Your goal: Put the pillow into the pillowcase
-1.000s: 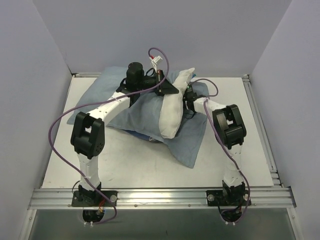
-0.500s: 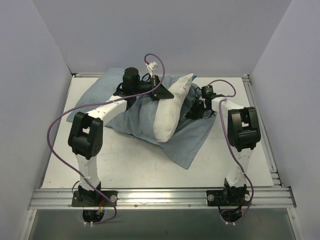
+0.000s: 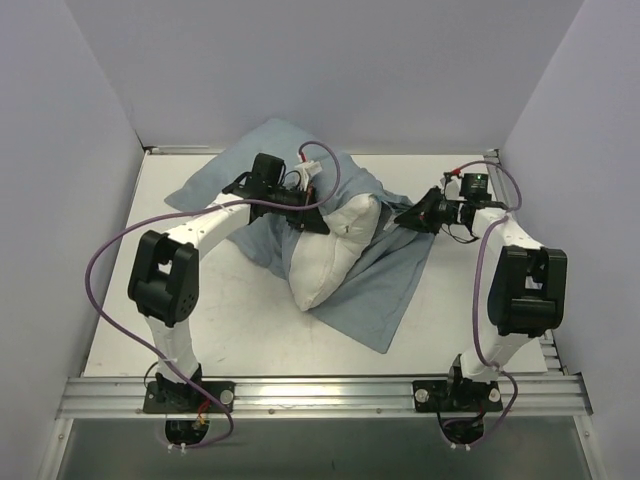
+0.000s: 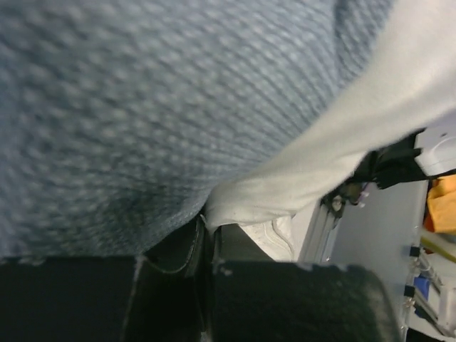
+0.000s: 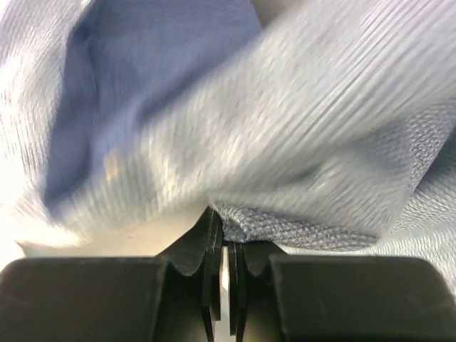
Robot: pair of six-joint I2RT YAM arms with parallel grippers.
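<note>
Two arms reach over the white tabletop (image 3: 235, 330) and meet at the bedding in its middle. On the left, the left gripper (image 4: 208, 229) is closed tight. Its wrist camera shows a fold of the white pillow (image 3: 325, 262) pinched between the jaws. The weave of the blue pillowcase (image 3: 385, 290) presses right against that pinch (whether the blue cloth is also caught, I cannot tell).

From above, the pillowcase spreads from the far left of the tabletop, where it bunches up under the left arm, across to the near right, where it lies flat with one corner pointing toward the near edge. The pillow lies at a slant in the middle. Its far-left part is covered by the blue cloth. Its plump white bulk is exposed and rests on the flat spread of the pillowcase, with its lower end toward the near left.

On the right, the right gripper (image 5: 224, 235) is nearly closed on a hem of the pillowcase. The wrist view shows the folded blue edge caught between the jaws. From above, the cloth is drawn up from the pillow's right side toward that gripper, just to the right of the pillow.
</note>
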